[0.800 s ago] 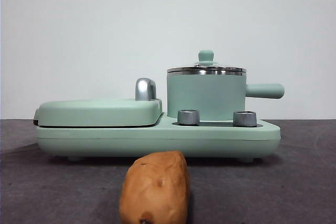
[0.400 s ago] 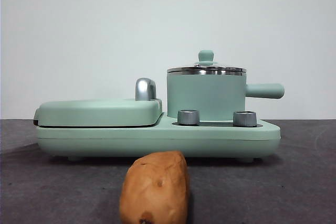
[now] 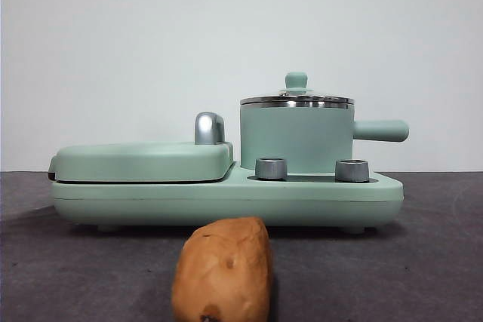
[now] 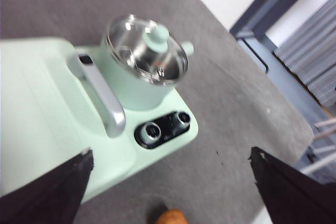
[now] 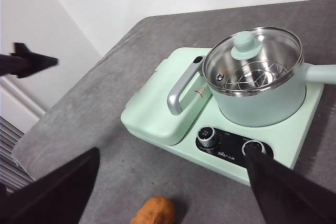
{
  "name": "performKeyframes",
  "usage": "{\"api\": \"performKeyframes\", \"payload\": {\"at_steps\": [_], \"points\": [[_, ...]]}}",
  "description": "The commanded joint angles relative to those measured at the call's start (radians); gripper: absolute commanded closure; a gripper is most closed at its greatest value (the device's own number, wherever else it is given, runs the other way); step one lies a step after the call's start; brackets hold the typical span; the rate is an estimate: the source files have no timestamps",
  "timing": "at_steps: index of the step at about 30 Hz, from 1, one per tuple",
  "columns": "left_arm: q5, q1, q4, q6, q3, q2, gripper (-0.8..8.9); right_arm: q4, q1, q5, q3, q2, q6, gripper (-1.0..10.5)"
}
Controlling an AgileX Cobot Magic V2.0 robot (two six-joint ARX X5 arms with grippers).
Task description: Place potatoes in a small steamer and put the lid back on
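The potato [image 3: 223, 269] lies on the table in front of the steamer [image 3: 296, 139], whose lid [image 3: 296, 98] is on; it looks firm, rough, easy across the middle; left gripper [image 4: 170, 182] and right gripper [image 5: 173, 182] are both spread apart, holding nothing, high above the steamer.

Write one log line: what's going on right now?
left claw: open, waiting | right claw: open, waiting | lid: on steamer | potato: on table, untouched

One potato [image 3: 223, 269], one steamer [image 3: 296, 139], one lid [image 3: 296, 98], two knobs [image 3: 271, 168].
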Motion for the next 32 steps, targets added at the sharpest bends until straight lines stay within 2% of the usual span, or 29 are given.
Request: {"api": "performKeyframes", "payload": {"at_steps": [1,5,10,13,18,21,24,28,32], "points": [[0.004,-0.037,0.009,-0.013,0.032,0.063,3.08,0.005,0.0,0.0,0.015,0.003,0.01,4.5],[-0.015,-0.102,0.011,0.0,0.099,0.185,3.09,0.005,0.0,0.0,0.015,0.003,0.013,4.4],[-0.122,-0.193,-0.001,0.025,0.278,0.382,3.09,0.006,0.0,0.0,0.015,0.003,0.013,4.4],[-0.172,-0.245,-0.032,0.036,0.418,0.516,3.1,0.006,0.0,0.001,0.015,0.003,0.013,4.4],[-0.32,-0.325,-0.164,0.123,0.684,0.749,3.1,0.006,0.0,0.002,0.015,0.003,0.013,4.4],[-0.404,-0.358,-0.212,0.129,0.833,0.875,3.1,0.006,0.0,0.008,0.015,0.003,0.013,4.4],[-0.436,-0.386,-0.234,0.129,0.965,0.986,3.11,0.007,0.0,0.008,0.015,0.003,0.013,4.4],[-0.509,-0.42,-0.224,0.128,1.085,1.101,3.15,0.007,0.0,0.008,0.015,0.003,0.013,4.4],[-0.554,-0.446,-0.147,0.129,1.107,1.16,3.15,0.008,0.0,0.007,0.015,0.003,0.013,4.4]]}}
